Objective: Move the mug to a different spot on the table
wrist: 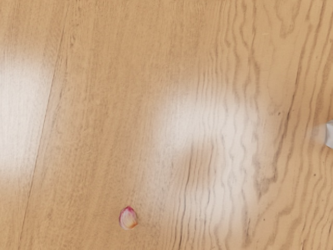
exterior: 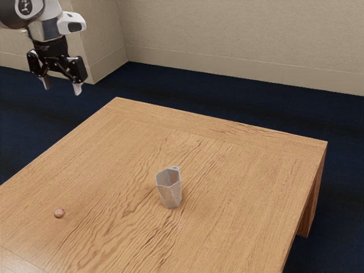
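A grey faceted mug (exterior: 169, 187) stands upright near the middle of the wooden table (exterior: 239, 165), its small handle turned toward the far side. My gripper (exterior: 60, 85) hangs high above the table's far left corner, well up and to the exterior view's left of the mug, with its fingers spread and nothing between them. In the wrist view a sliver of the mug (wrist: 329, 134) shows at the frame's edge, over the wood grain.
A small pink and orange object (exterior: 59, 213) lies on the table toward the near left; it also shows as the small pink object (wrist: 128, 217) in the wrist view. The table's right edge drops to dark blue carpet (exterior: 341, 205). Beige walls stand behind.
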### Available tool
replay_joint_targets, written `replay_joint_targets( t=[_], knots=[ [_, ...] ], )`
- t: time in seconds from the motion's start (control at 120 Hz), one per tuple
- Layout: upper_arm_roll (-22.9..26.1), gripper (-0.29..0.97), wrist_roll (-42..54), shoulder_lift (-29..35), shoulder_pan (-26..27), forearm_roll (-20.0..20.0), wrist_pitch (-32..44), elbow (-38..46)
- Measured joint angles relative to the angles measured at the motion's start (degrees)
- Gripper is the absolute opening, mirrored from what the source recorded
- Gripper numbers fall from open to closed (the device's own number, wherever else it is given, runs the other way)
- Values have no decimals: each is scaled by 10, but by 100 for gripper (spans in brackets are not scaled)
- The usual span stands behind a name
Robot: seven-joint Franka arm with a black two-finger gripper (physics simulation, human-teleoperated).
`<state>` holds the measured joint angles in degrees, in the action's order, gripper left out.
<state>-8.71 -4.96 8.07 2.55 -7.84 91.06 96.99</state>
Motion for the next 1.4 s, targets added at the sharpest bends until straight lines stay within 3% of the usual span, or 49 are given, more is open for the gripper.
replay_joint_targets(
  t=[0.2,0.375,0.508,0.733,1.117,1.4],
  knots=[
    [23,68,-3,-18,5,4,8,-6],
    [22,68,-6,-123,3,38,66,-19],
    [29,68,-24,-189,42,65,134,-25],
    [41,68,-81,-218,85,96,184,1],
    [67,68,-125,-291,98,71,221,0],
    [70,68,-127,-350,88,68,240,-45]
  ],
)
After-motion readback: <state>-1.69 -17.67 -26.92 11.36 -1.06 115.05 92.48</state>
